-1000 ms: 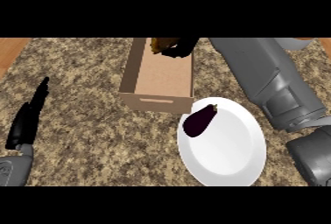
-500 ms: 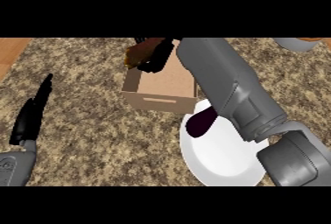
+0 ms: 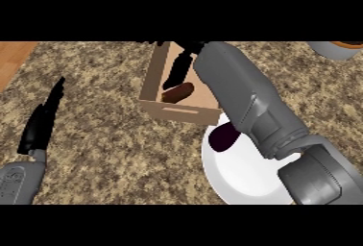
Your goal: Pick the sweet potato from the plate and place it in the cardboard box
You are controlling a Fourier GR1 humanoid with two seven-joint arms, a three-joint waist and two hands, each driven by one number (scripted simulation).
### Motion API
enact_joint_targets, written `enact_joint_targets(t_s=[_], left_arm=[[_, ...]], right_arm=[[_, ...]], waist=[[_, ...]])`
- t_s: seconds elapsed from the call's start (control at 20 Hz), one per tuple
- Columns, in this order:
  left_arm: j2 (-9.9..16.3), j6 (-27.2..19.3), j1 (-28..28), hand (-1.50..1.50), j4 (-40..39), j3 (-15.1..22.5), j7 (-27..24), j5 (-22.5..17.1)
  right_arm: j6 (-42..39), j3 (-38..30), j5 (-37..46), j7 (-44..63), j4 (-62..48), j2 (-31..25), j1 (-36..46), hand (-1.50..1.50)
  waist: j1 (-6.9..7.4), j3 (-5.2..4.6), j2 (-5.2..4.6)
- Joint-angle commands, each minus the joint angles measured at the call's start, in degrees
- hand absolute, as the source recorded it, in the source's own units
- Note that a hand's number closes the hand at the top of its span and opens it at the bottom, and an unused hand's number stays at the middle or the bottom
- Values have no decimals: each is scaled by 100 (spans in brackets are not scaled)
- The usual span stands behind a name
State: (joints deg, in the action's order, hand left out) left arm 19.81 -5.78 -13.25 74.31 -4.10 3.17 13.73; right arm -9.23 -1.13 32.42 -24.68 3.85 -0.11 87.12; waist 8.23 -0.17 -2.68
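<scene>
The brown sweet potato (image 3: 178, 92) lies inside the cardboard box (image 3: 181, 114), toward its near side. My right hand (image 3: 180, 67) hangs over the box just behind the potato, fingers straight and pointing down at it, open. The grey right forearm (image 3: 245, 103) crosses the box's right wall and the top of the white plate (image 3: 237, 175). A dark purple eggplant (image 3: 223, 137) lies on the plate's far-left part, half hidden by the forearm. My left hand (image 3: 41, 123) rests open at the left edge, fingers up.
A grey pot (image 3: 339, 48) with something orange in it shows at the top right corner. A strip of wooden surface (image 3: 13, 56) lies at the top left, beyond the speckled counter.
The right hand has come down and to the right into the box. The sweet potato, held in the curled fingers before, now lies in the box under straight fingers. The left hand has not moved.
</scene>
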Motion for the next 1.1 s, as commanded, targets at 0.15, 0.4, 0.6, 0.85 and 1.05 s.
enact_joint_targets(t_s=[0.15,0.4,0.6,0.85,1.05], left_arm=[[51,49,-42,0,88,0,107,24],[18,-2,75,0,3,-102,-3,-36],[-54,-102,38,0,12,-43,59,63],[102,133,-42,0,26,-146,125,-91],[108,55,-39,0,148,-162,123,-52]], right_arm=[[287,-313,-405,-610,165,11,-374,-150],[193,-990,-1042,-473,305,-83,-80,-150],[-23,-1359,-1388,-499,297,-389,-106,-150],[-530,-1594,-1601,-605,245,-890,-230,-150],[-879,-1579,-1550,-617,181,-1580,-419,-150]], waist=[[7,14,19],[-148,11,14],[-191,12,-12],[-182,16,-35],[-121,22,-96]])
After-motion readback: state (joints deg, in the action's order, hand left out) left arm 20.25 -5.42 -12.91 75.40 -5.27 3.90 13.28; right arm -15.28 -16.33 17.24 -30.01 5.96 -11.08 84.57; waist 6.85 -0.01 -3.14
